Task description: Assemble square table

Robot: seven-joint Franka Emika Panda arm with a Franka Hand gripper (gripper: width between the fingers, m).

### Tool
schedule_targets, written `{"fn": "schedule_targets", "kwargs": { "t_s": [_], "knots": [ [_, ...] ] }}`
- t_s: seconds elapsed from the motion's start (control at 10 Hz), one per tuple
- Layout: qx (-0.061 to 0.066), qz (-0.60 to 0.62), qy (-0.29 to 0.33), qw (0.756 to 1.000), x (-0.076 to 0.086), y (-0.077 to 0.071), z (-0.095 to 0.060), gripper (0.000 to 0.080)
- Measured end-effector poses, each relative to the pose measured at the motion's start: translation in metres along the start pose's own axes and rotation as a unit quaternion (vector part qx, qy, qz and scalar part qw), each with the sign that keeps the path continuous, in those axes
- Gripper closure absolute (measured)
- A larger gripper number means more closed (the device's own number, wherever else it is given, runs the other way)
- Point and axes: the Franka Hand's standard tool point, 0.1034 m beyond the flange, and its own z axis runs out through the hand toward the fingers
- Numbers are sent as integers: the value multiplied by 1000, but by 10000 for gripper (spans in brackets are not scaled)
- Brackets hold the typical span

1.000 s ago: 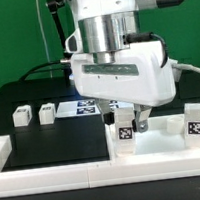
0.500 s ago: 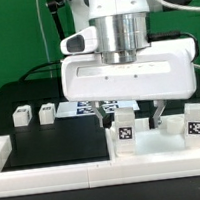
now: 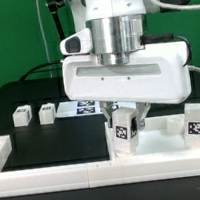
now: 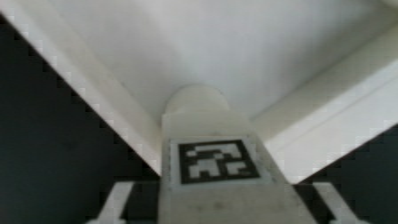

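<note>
A white table leg (image 3: 125, 132) with a black-and-white tag stands upright on the white square tabletop (image 3: 159, 148) at the exterior view's lower right. My gripper (image 3: 126, 123) hangs straight over it, its fingers (image 3: 109, 118) pressed against the leg's two sides. In the wrist view the leg (image 4: 221, 150) fills the space between both fingers (image 4: 128, 200), with the tabletop's rim (image 4: 267, 50) beyond. Another leg (image 3: 194, 120) stands on the tabletop's right end. Two more legs (image 3: 21, 116) (image 3: 46, 114) lie on the black table at the left.
The marker board (image 3: 86, 108) lies behind my gripper. A long white border rail (image 3: 57, 179) runs along the front, with a raised end (image 3: 1, 149) at the left. A black mat (image 3: 52, 139) covers the table between them.
The wide-open jaws have closed in on the upright leg. Before that the hand turned square to the camera and shifted slightly right over the leg.
</note>
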Motion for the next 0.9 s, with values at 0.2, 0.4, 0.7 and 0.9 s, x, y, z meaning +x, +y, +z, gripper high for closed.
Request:
{"fn": "schedule_targets", "kwargs": {
  "t_s": [0.2, 0.4, 0.7, 0.9],
  "knots": [
    [0, 170, -15, 985, 2, 2, -1, 509],
    [24, 334, -47, 941, 6, 7, 3, 509],
    [30, 411, -51, 910, 0, 3, 4, 509],
    [26, 201, -21, 979, 1, -4, -1, 452]
  ]
}}
